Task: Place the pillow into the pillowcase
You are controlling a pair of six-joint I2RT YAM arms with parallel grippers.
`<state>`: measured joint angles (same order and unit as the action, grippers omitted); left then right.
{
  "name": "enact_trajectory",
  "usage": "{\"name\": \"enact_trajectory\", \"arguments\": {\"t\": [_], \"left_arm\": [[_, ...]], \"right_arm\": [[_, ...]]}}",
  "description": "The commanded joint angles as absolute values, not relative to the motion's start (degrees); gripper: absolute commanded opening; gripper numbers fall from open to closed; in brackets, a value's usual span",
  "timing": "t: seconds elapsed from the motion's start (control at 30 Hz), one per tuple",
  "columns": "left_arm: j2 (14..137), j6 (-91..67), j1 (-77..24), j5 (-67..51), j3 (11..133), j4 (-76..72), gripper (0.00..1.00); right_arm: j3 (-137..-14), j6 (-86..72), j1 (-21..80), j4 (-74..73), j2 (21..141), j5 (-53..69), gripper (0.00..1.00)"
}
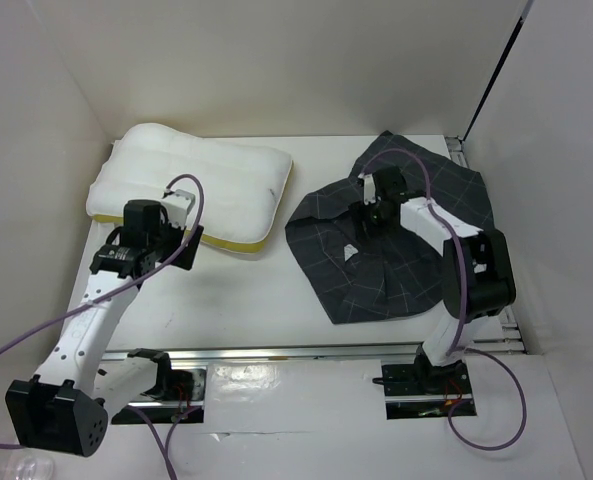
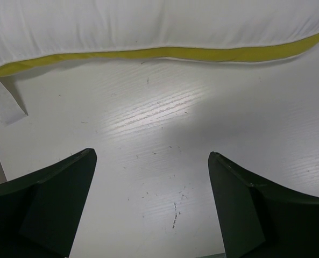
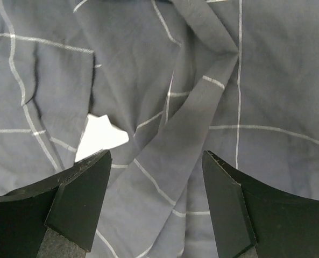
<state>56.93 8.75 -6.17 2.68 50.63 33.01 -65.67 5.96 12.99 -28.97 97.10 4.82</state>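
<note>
**Surface.** White table (image 1: pixel 276 290) with a faint wood grain, scuffed with small dark specks, and a bright glare patch ahead of the left claw. A metal rail (image 1: pixel 306 352) runs along its near edge, by the arm bases.

**Room.** Plain white panels close in the table: back wall (image 1: pixel 276 60), left wall (image 1: pixel 26 150) and right wall (image 1: pixel 566 150). Purple cables (image 1: pixel 446 290) loop along both arms.

**Left claw** (image 2: pixel 151 156). Released, with the jaws spread wide and only bare tabletop showing between the dark fingers (image 2: pixel 68 188).

**Pillow** (image 1: pixel 196 190). White and puffy, it lies flat just ahead of the left claw's fingertips and apart from them. Its yellow band (image 2: pixel 164 52) runs across the whole width in front of the claw. A small white tag (image 2: pixel 6 105) hangs onto the table ahead and to that claw's left.

**Right claw** (image 3: pixel 156 156). Released, with the jaws apart over the cloth and gripping none of it. Whether the tips touch the fabric cannot be told.

**Pillowcase** (image 1: pixel 396 270). Dark grey with a thin light check, crumpled and folded on the table directly under and around the right claw. A diagonal fold runs between the fingers. A small white patch (image 3: pixel 100 134) shows through a gap just ahead of the left-hand finger. What it is cannot be told.

**Spacing.** Pillow and pillowcase lie near each other, not touching.
</note>
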Motion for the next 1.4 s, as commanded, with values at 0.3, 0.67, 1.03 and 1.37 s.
{"name": "enact_trajectory", "arguments": {"t": [0.3, 0.67, 1.03, 1.37], "left_arm": [[57.48, 9.58, -6.33, 3.08, 54.76, 34.37, 1.00], [58.54, 10.72, -6.33, 3.60, 55.28, 33.84, 1.00], [61.08, 11.25, -6.33, 1.85, 55.28, 30.85, 1.00], [63.19, 12.30, -6.33, 1.85, 54.76, 28.04, 1.00]], "right_arm": [[-70.31, 3.70, 12.93, -27.16, 104.85, 1.67, 0.76], [-74.35, 4.31, 12.30, -29.97, 108.81, 7.55, 0.00], [-80.86, 7.73, 12.30, -36.83, 106.71, 16.25, 0.00], [-81.12, 10.99, 11.78, -37.35, 98.53, 18.90, 0.00]]}}
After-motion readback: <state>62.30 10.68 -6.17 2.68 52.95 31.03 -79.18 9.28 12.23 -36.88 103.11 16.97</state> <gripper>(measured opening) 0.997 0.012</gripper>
